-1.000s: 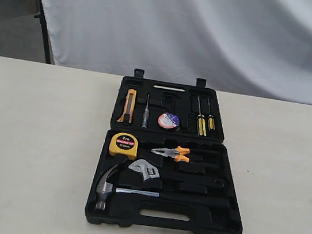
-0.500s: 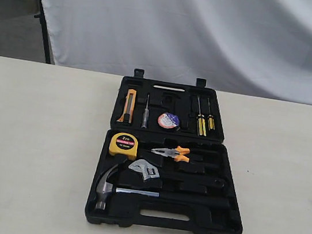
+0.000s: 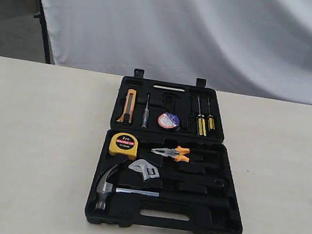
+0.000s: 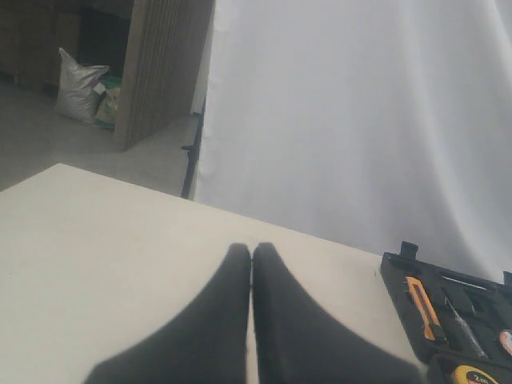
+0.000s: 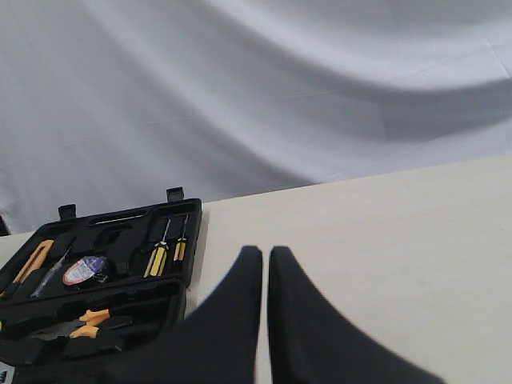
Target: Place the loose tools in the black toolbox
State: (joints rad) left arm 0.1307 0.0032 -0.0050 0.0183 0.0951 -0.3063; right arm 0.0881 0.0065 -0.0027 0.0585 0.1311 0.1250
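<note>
The toolbox (image 3: 233, 224) lies open in the middle of the table (image 3: 35, 152), its two halves flat, the hinge running across and the slotted edge nearest the camera. Wide bare tabletop stretches to either side of it and a narrower strip lies in front. Behind it the far table edge meets a hanging white cloth (image 3: 186, 28). Neither arm shows in the exterior view. The left gripper (image 4: 252, 252) hangs over bare table with its fingers pressed together on nothing, and the toolbox sits ahead of it and off to one side, well apart. The right gripper (image 5: 266, 254) is likewise closed to a hairline gap and empty, with the toolbox ahead and to its other side, also apart. The hammer (image 3: 156, 194) rests in the near half just above the slot, its long axis across the box, steel head at the left end and black shaft pointing right. The wrench (image 3: 148, 171) lies just beyond it, silver head to the left. Its dark shaft seems to run rightward too, though black on black makes that hard to trace. A tape measure (image 3: 123, 144) and pliers (image 3: 173, 152) lie farther back in the same half.
</note>
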